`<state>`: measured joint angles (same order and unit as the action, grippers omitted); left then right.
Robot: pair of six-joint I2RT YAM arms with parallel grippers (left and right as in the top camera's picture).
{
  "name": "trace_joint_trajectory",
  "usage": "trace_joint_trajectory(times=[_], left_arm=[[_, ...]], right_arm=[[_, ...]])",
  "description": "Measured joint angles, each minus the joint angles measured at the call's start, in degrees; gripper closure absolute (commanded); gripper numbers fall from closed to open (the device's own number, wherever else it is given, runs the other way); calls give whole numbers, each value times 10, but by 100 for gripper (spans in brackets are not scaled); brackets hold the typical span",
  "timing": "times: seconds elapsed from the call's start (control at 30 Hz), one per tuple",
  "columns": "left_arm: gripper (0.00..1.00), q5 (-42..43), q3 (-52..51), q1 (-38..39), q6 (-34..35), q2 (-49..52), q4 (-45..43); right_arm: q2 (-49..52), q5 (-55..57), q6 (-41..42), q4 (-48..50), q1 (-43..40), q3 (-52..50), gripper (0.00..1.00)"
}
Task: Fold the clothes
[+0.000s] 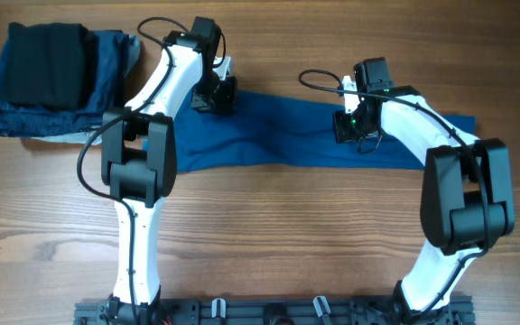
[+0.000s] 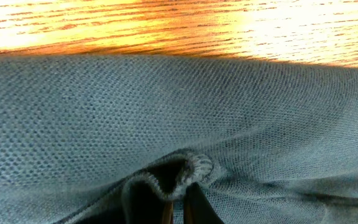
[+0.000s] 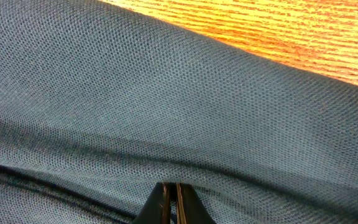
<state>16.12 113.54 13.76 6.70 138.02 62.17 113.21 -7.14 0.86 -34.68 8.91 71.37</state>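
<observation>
The clothes point(image 1: 278, 135), a medium-blue knit shirt, lie bunched into a long band across the middle of the wooden table. My left gripper point(image 1: 217, 97) sits at the band's upper left end. In the left wrist view, the left gripper point(image 2: 176, 210) is shut on a rolled hem of the blue cloth point(image 2: 166, 112). My right gripper point(image 1: 352, 126) presses on the band right of centre. The right wrist view shows this gripper point(image 3: 171, 199) shut, with nothing between its fingers. Collar and placket are hidden.
At the back left corner stands a stack of folded garments: a black piece point(image 1: 48, 54) on top, darker blue cloth point(image 1: 106, 63) under it, and a grey edge point(image 1: 61, 137) below. Bare wood point(image 1: 269, 226) lies in front of the shirt. The arms' base rail point(image 1: 269, 311) runs along the front edge.
</observation>
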Motion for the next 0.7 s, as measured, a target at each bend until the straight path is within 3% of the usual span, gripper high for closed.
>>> trace_joint_trajectory(times=[0.17,0.3,0.33,0.37,0.5,0.7], left_arm=[[92,0,0,0,0,0,0],[92,-5,0,0,0,0,0],[92,-5,0,0,0,0,0],[89,-5,0,0,0,0,0],[87,-9,1,0,0,0,1],[84,-12,2,0,0,0,2]], right_arm=[[-2,2,0,-103,0,27,96],[-6,2,0,-123,0,28,96],[-6,3,0,-122,0,28,90],[-6,12,2,-120,0,27,78],[-7,33,5,-80,0,17,57],[-7,47,7,-82,0,17,55]])
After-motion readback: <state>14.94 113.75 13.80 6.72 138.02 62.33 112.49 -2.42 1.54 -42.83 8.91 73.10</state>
